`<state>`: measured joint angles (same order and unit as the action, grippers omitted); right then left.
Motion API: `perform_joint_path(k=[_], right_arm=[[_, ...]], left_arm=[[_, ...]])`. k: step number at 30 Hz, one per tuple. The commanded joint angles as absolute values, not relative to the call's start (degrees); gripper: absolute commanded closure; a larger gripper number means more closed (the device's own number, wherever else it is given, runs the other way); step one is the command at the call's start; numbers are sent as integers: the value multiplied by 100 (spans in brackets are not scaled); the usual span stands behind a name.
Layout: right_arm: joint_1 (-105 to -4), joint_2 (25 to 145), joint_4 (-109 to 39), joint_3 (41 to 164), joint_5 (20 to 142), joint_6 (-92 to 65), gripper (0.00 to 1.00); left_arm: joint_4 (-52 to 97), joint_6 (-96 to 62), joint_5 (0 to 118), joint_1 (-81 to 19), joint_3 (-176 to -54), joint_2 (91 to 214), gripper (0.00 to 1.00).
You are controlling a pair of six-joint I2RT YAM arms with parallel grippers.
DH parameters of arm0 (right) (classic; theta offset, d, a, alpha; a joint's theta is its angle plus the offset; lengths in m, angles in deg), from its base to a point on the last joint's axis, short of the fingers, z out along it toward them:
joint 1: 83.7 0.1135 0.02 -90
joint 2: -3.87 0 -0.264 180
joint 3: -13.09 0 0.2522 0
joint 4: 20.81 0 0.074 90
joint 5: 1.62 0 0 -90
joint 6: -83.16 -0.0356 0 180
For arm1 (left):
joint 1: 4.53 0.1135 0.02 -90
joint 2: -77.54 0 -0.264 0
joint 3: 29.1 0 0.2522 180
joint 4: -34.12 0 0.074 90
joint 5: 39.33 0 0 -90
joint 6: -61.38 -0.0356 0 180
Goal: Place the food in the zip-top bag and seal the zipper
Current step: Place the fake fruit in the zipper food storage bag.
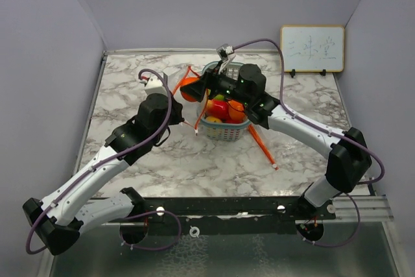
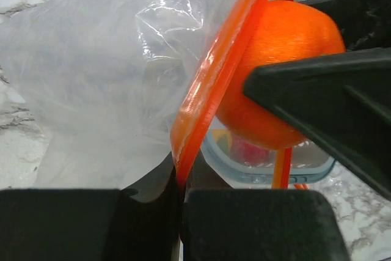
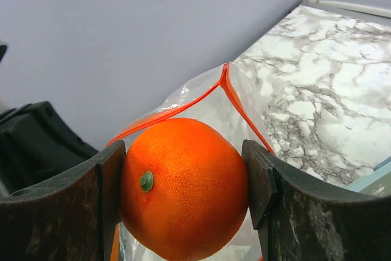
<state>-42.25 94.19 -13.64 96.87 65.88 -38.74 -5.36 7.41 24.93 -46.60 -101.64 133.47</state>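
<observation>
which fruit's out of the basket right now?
The orange, gripped in the right claw at the mouth of the zip-top bag. The other fruits sit in the teal basket.

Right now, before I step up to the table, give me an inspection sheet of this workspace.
Surface: white-and-grey marble-patterned tabletop, no damage seen.
Job's things: clear plastic zip-top bag with orange zipper, mouth open; round orange toy fruit at its mouth; small glossy toy fruits in the pale teal plastic lattice basket.
Clutter: thin orange strip on the table beside the basket.
End effectors: left end effector shut on the bag's zipper edge; right end effector shut on the orange fruit.
Cables: purple cables along both arms, hanging in loose loops.
Surroundings: grey walls; small framed whiteboard at the back.
</observation>
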Motion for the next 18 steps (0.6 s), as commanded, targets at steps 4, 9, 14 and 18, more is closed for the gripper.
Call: perform_joint_path(k=[4,9,14,18], right_arm=[[-3598,9738,-3136,10507,8943,-3017,49],[-3449,9596,-3534,10522,9510,-2752,26],[-3447,9208,-3595,10273,9472,-2450,15],[-3448,8934,-3922,10320,9243,-2243,6]], left_arm=[[-184,1206,3036,-4637,-9871,12964,100],[-33,1340,2940,-4636,-9668,12845,100],[-54,1295,2792,-4628,-9620,12895,100],[-24,1278,2736,-4620,-9528,12954,100]])
